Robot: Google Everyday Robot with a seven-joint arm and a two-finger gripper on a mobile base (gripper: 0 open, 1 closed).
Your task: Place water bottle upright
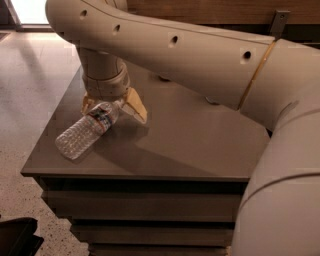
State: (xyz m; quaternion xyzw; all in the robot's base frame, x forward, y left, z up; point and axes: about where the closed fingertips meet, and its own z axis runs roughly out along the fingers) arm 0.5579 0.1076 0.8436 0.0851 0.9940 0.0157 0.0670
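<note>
Between the tips of the gripper (111, 106), low over the tabletop, sits the capped end of the water bottle (84, 133). The jaws look released and spread wide: they straddle the neck, and one yellow finger (137, 106) stands clear of the white cap with dark table showing in the gap. That looks like a wrist lined up over the neck, set to close there and swing the bottle onto its base.

Out from the hand, the bottle slants away and down toward the camera. It is on its side or close to it, label band just under the hand, clear ribbed body running out to the base. Not upright yet, so the job is open. That base sits close to the table's edge, and a round bottle rolls easily; a loose pinch could send it over.

Above the hand, the cream arm (175, 50) sweeps across and fills the frame. Beneath it all lies the table (195, 145), dark, flat and matte, good footing for a bottle. Beyond the edge nearest the bottle is pale speckled floor (30, 85), and behind the arm a wooden wall panel (200, 7).
</note>
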